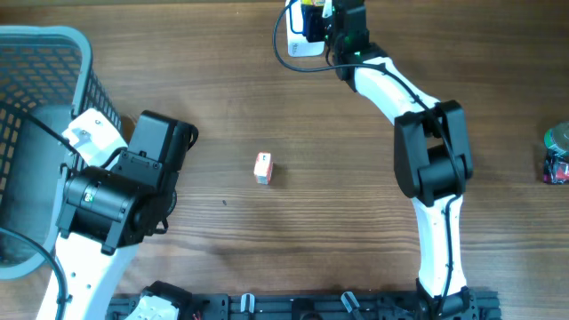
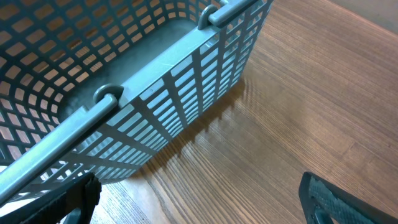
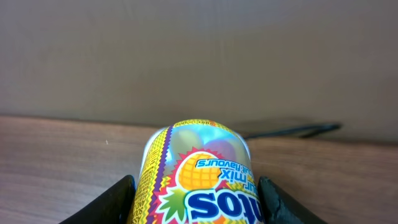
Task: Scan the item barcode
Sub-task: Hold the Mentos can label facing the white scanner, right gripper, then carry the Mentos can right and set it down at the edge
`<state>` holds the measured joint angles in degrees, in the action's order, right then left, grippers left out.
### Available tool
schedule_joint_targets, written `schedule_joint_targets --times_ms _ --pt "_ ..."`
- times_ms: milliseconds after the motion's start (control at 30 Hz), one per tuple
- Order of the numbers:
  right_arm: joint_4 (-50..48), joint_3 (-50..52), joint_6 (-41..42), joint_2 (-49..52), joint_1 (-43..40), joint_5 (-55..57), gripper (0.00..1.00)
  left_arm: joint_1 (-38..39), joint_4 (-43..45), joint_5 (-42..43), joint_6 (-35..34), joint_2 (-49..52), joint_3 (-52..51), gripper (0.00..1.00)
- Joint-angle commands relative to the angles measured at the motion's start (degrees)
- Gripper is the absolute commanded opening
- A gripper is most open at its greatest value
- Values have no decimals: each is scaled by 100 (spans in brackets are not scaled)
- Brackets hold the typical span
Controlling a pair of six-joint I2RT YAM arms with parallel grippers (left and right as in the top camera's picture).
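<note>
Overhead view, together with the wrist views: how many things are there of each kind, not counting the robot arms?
Plastic basket: 1
Small orange-and-white box: 1
Candy tub: 1
White device with cable: 1
Cut-off coloured bundle, right edge: 1
Total: 5

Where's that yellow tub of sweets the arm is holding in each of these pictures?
Overhead: tub of sweets at the top edge, slightly right of centre.
Left wrist: not in it.
Right wrist: the tub at bottom centre, close up.
Shared landmark: the wooden table.
</note>
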<state>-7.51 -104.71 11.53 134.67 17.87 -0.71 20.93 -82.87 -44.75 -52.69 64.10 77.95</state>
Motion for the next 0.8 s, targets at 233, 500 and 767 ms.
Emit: schedule_joint_targets --times_ms 233,500,767 --pt "2697 -72 872 -1928 7 656 60 -31 -4 -42 -74 -17 -39 100" --pt "5368 -72 2175 -2218 0 446 60 -31 9 382 -74 -15 -39 100" --pt "6443 -72 2614 -2218 -380 -50 57 -31 57 962 -72 24 -39 100"
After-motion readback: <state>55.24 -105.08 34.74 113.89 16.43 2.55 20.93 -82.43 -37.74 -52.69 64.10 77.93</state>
